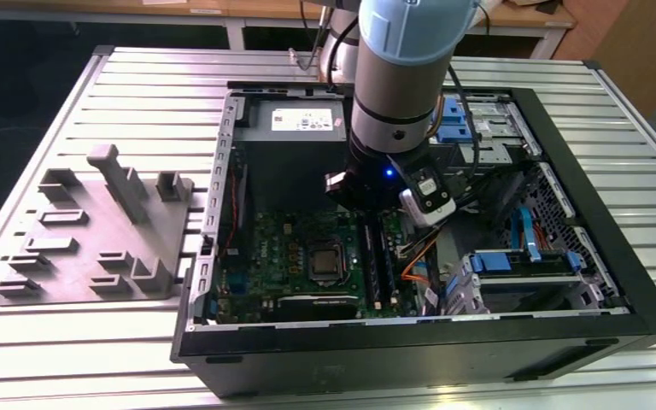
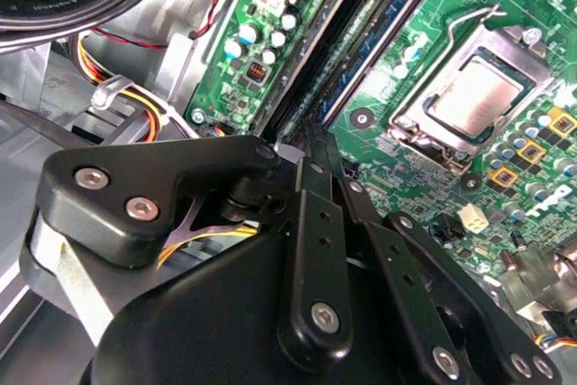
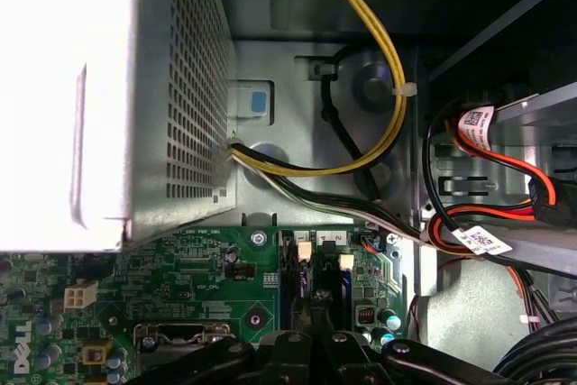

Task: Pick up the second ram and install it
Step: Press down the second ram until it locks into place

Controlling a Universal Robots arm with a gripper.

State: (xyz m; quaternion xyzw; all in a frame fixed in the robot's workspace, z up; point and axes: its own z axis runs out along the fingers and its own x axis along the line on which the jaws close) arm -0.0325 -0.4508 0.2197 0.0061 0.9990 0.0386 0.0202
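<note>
In the second wrist view the pincer [image 2: 311, 155] is seen closed to a narrow tip, directly over the black slots [image 2: 361, 38]; whether the second ram is clamped there cannot be told. The slots' long axis runs toward the frame's upper right, beside the processor socket [image 2: 473, 101]. In the exterior view the computer case [image 1: 601, 222] on the desk [image 1: 134, 94] is shown whole.

perforated metal box [image 3: 135, 96] | yellow cable [image 3: 383, 69] | green motherboard [image 3: 180, 286]

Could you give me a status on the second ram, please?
Gripper down at the memory slots, beside the processor socket. Grip on second ram: cannot tell. Cables close alongside.
</note>
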